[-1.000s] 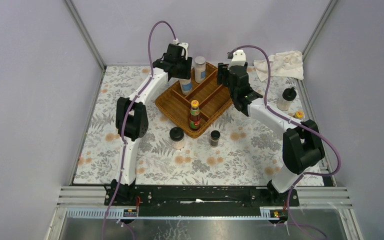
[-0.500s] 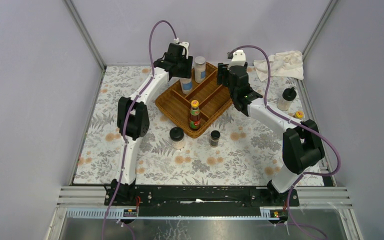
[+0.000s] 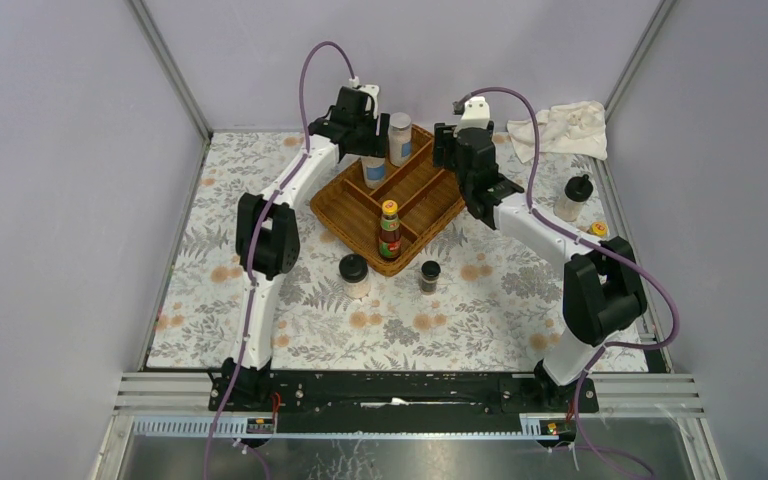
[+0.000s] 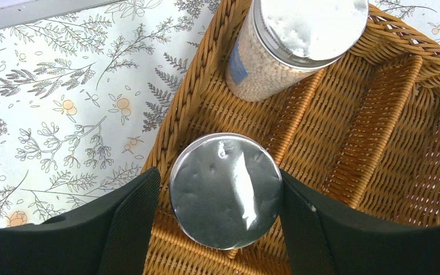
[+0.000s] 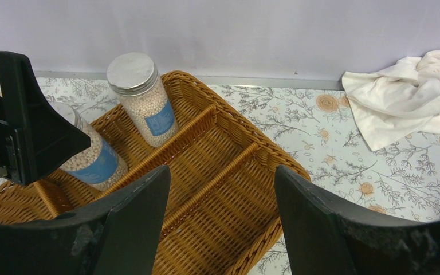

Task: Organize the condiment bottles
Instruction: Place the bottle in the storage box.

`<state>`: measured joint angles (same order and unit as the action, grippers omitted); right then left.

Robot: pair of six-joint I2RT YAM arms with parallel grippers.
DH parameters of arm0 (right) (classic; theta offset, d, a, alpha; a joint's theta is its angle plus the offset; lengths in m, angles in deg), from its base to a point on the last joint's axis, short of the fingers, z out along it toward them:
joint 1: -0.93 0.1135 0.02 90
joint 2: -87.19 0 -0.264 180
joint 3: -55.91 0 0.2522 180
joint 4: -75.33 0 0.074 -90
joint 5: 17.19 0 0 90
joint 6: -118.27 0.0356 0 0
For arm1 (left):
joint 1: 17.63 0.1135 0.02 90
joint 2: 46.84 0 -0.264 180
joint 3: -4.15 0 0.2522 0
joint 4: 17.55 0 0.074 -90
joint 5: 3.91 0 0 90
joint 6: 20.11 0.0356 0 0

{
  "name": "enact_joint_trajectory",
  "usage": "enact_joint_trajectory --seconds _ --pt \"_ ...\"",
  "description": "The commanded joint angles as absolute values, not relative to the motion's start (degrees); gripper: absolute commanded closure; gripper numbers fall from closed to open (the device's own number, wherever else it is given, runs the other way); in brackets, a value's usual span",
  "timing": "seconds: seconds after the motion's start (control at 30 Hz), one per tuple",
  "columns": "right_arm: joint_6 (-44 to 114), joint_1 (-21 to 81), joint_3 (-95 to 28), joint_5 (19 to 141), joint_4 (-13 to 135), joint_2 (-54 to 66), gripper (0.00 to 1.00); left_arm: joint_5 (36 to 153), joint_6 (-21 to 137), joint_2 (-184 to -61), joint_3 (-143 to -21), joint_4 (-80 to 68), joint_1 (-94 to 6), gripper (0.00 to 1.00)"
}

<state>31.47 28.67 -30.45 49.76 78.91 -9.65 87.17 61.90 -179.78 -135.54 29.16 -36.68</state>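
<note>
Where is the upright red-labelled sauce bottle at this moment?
In the top external view the sauce bottle stands in the near corner of the wicker tray, just behind the black-lidded jar and the small dark spice jar, which stand outside it.

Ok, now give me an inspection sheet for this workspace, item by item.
Surface: floral table cover, no spills seen.
Job's things: near shaker, far shaker and a sauce bottle stand in the wicker tray; wide black-lidded jar and small dark jar in front of it; black-capped bottle and yellow-capped bottle near the right edge.
Clutter: white cloth, far right corner.
Claws: left claw straddles the near shaker, grip unclear; right claw open, empty, at the tray's right side.
Cables: purple cables loop high, touching no bottle.
Surroundings: plain lilac walls; nothing else seen.
</note>
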Motion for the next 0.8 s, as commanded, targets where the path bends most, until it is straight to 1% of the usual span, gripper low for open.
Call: enact_joint_trajectory --seconds 0.0,0.13,0.37,0.43,0.5,0.7,0.77 --pt "30.5 28.6 -33.7 49.2 79.4 -10.0 0.26 86.9 62.2 -180.4 -138.1 27.4 -36.9 0.23" --pt "30.1 28.6 -35.3 49.2 78.1 -10.4 0.26 87.0 61.5 -178.6 -136.9 25.4 -36.9 0.23" --pt "28.8 28.6 -39.8 47.3 73.6 -10.6 0.24 88.0 59.3 -172.0 -132.6 20.3 -37.4 0.22" --pt "29.0 28.6 -41.6 45.4 71.5 -10.2 0.19 87.8 59.0 -167.5 -129.8 18.5 -38.1 0.23" --pt "28.7 28.6 -43.4 43.4 69.3 -9.6 0.18 86.7 59.0 -162.4 -125.2 15.3 -39.0 0.23" --pt "29.1 28.5 -46.5 37.1 62.5 -6.0 0.16 86.3 56.1 -146.9 -112.8 5.3 -41.7 0.22" --pt "30.2 28.6 -46.1 34.8 59.3 -4.2 0.16 82.0 56.2 -141.9 -108.3 1.0 -44.5 0.21"
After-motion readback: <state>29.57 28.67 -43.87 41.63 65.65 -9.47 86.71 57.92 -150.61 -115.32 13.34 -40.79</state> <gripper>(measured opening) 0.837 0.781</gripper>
